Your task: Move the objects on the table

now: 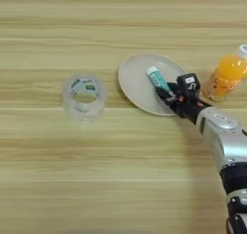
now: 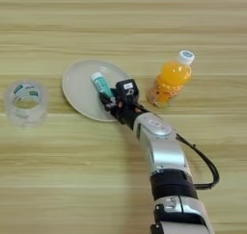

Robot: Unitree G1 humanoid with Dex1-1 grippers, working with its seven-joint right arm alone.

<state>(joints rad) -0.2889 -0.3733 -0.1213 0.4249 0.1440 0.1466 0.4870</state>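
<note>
Tube: small teal-and-white tube [image 2: 101,84] with a white cap lies on the plate [image 2: 79,91], cap pointing to the far left, lower end at the gripper.
Gripper: right gripper [image 2: 109,101] is over the near right part of the plate; its black fingers [image 1: 164,94] are closed around the lower end of the tube, with almost no gap between them.
Arm: silver forearm [image 2: 159,146] comes in from the bottom edge and goes up and left to the plate; a black cable [image 2: 205,165] loops on its right side.
Plate: round, pale, flat on the table [image 2: 123,26], near the middle.
Bottle: small orange-juice bottle [image 2: 171,80] with a white cap is just right of the plate, apart from it, tilted toward the far right.
Tape: clear tape roll [image 1: 85,96] stands well left of the plate, hole facing up.
Block: purple block is not seen in either view.
</note>
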